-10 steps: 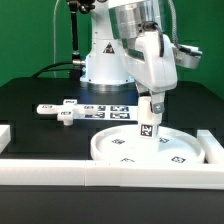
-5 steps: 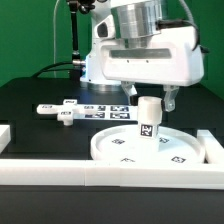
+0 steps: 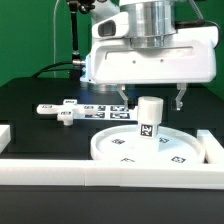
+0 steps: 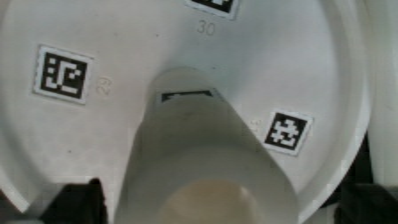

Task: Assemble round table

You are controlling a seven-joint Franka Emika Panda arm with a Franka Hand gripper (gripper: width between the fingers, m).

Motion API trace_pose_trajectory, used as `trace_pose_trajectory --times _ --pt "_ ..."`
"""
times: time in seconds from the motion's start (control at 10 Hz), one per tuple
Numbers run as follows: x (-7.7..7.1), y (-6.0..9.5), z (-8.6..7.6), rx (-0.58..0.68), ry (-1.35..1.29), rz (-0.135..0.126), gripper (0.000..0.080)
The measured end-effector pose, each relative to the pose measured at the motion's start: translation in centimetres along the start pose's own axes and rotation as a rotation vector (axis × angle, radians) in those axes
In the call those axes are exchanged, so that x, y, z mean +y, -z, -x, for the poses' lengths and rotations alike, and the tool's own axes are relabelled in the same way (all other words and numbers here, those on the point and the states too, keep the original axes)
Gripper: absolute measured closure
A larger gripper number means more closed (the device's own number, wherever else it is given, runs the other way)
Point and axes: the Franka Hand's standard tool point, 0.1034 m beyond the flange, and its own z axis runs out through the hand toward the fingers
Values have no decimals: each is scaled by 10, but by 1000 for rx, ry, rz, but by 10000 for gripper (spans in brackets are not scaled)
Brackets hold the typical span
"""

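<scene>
We see the tool spread wide above the short cylinder, gripping nothing; the cylinder stands upright at the middle of the round disc on the table; in the exterior view the cross piece lies at ten o'clock from the disc.

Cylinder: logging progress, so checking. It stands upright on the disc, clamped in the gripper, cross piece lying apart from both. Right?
Not quite. The cylinder stands upright on the disc, cross piece apart, but the gripper is not clamping it: the exterior view shows its jaws open wide, clear of the cylinder.
</scene>
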Motion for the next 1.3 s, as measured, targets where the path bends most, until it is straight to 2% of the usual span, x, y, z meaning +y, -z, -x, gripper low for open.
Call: trace_pose_trajectory --times 0.4,0.5,0.8,1.3 --pt "2 -2 0 -2 260 8 151" --pt "2 -4 1 -5 396 25 151" --pt "0 -3 2 -15 706 54 151" --pt "6 -4 1 -27 985 59 151"
